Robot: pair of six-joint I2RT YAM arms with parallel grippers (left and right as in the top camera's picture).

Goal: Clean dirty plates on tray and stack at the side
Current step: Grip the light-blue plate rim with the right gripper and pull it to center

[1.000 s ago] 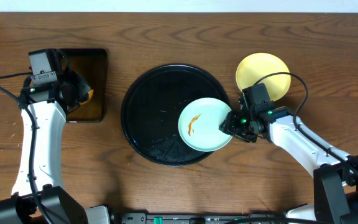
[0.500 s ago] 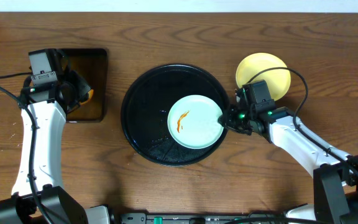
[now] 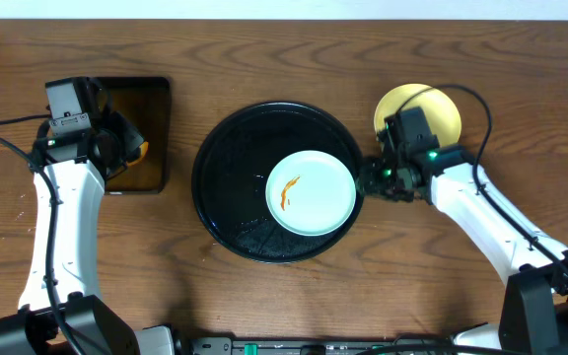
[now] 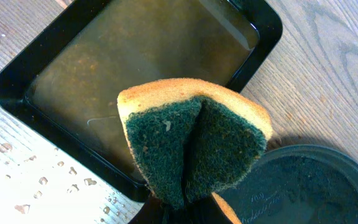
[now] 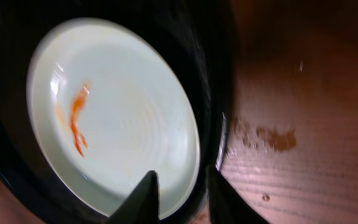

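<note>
Mint plate (image 3: 314, 202) (1 orange streak (image 3: 289, 190)) on tray (image 3: 227, 163).

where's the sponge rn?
Left wrist view: the sponge is pinched in the left gripper, over the rectangular tray, left of the round tray.

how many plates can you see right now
2. A pale mint plate with an orange streak lies in the round black tray; a yellow plate sits beside the tray, partly under the right arm. More could be hidden beneath.

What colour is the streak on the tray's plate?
Orange streak on the pale mint plate; right wrist view shows it best.
</note>
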